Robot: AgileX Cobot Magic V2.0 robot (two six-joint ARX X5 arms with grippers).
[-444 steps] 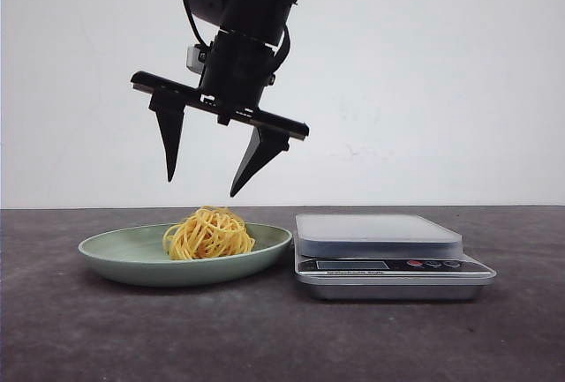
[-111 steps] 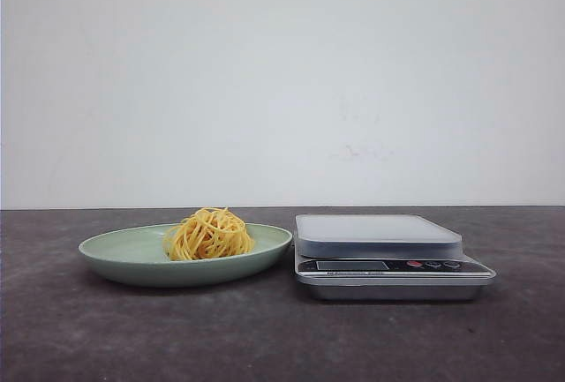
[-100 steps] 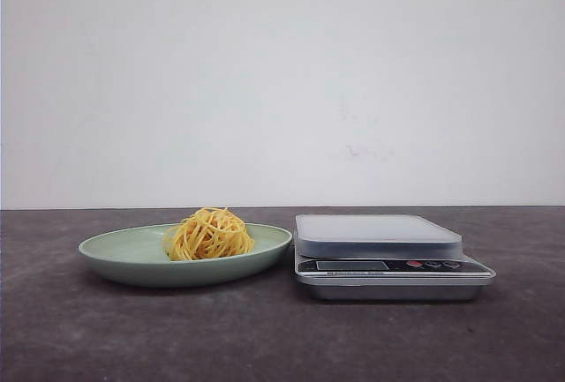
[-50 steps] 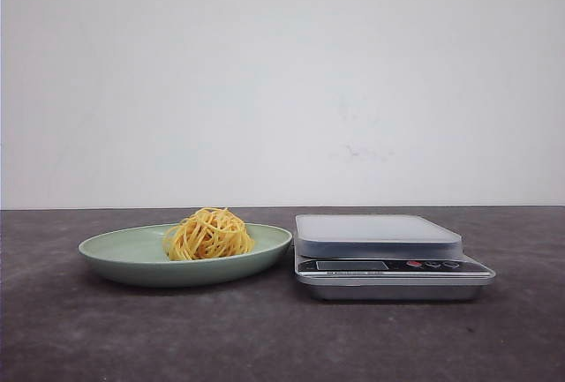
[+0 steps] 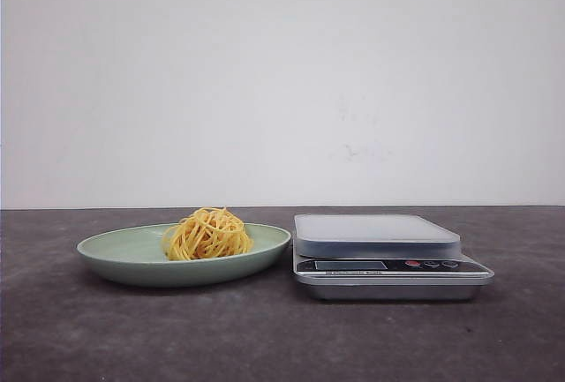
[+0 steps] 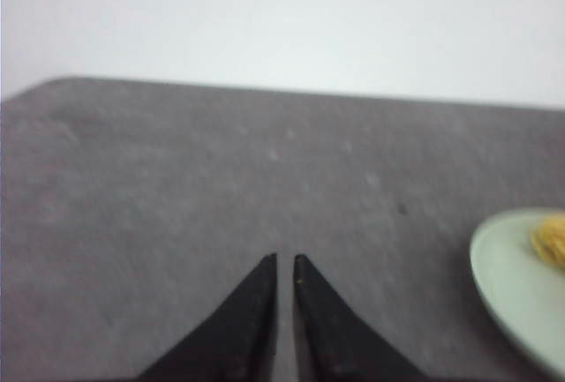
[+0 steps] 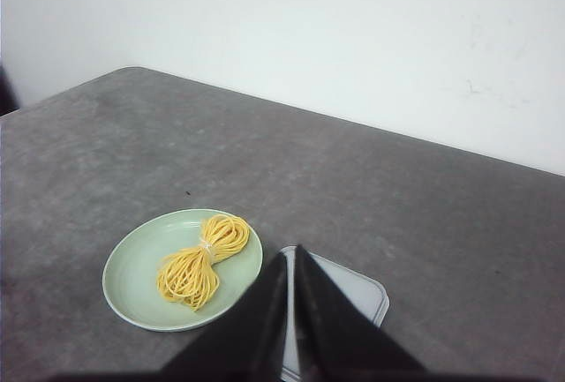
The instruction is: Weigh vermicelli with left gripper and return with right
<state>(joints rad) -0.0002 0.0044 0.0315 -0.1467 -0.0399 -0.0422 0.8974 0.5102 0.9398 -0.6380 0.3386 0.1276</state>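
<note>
Plain white wall point(image 5: 282, 82) backs a dark grey, faintly mottled table point(image 5: 282, 338) that fills the lower part of the front view. On the left half of that table sits a shallow pale green plate point(image 5: 124, 254), and the vermicelli point(image 5: 207, 234) rests on it as a rounded yellow nest, a little right of the plate's centre. From the right wrist camera the same noodles point(image 7: 201, 260) look more like a bundle pinched at its middle with a pale tie, lying across the plate point(image 7: 132, 267). Just right of the plate, rims nearly touching, stands a silver kitchen scale point(image 5: 388, 254) with a pale flat platform that carries nothing; its front panel has a small display and buttons, too small to read.

Neither arm shows in the front view. The left gripper point(image 6: 284, 263) hangs over bare table to the left of the plate point(image 6: 516, 285), holding nothing, its two black fingers drawn together with only a thin slit between them; this view is somewhat blurred, so the tips may or may not touch. The right gripper point(image 7: 290, 254) sits high above the near side of the scale point(image 7: 357, 292), fingers likewise pressed close and empty.
</note>
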